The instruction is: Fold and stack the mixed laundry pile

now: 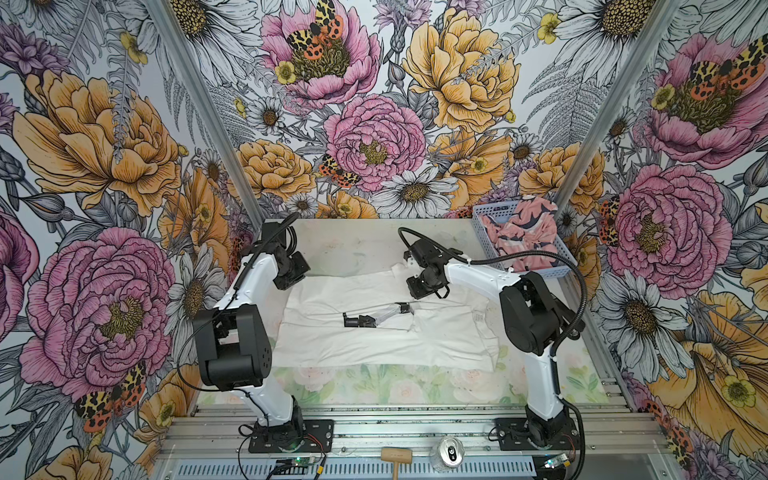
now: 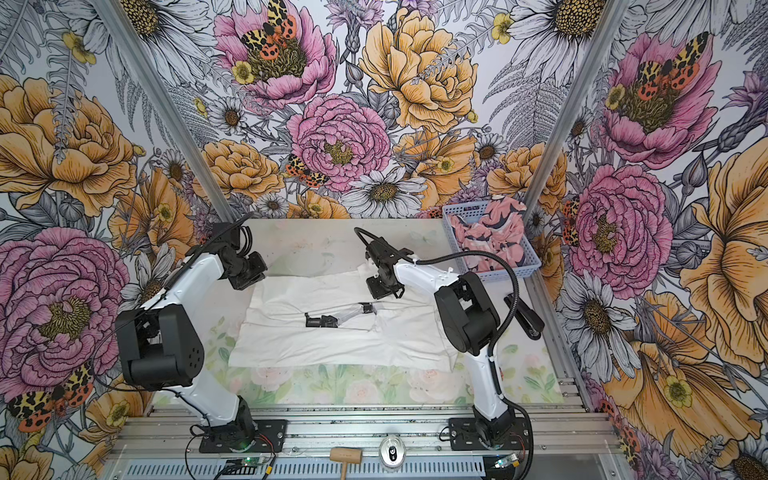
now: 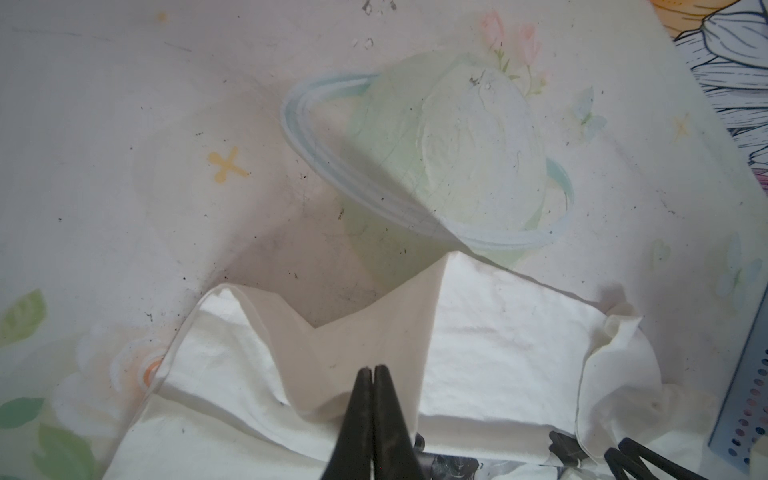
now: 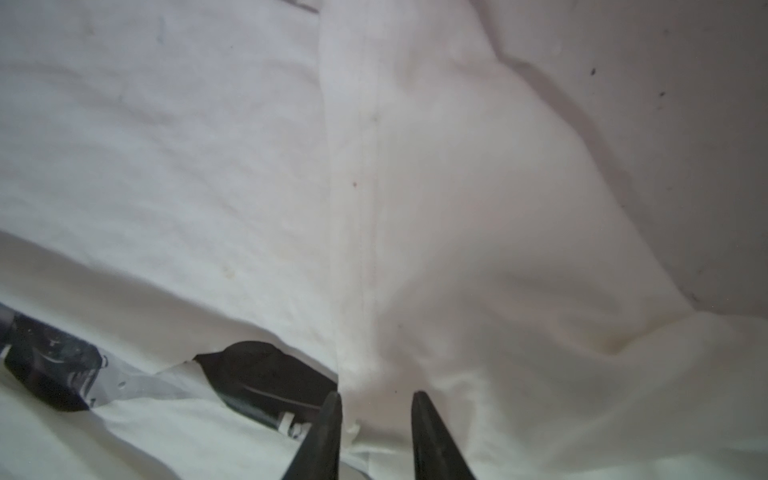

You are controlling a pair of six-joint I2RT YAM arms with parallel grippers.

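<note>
While both arms reach over the tabletop [image 1: 353,241], I note the white cloth T-shirt [image 1: 374,345] spread mostly flat across its middle in both top views. A black and grey print [image 1: 376,318] shows in a gap between two layers of the cloth.

Left gripper [image 3: 374,372]: jaws pressed together, pinching a raised flap at the shirt's far left corner.

Right gripper [image 4: 376,399]: jaws apart, tips low over the shirt near its far edge. In the wrist view they straddle a stitched seam; I cannot tell whether they touch the cloth.

Pink cloth garment with navy and white shapes [image 1: 523,237]: crumpled inside the light blue perforated plastic basket [image 1: 483,226] at the far right corner, apart from the shirt.
</note>
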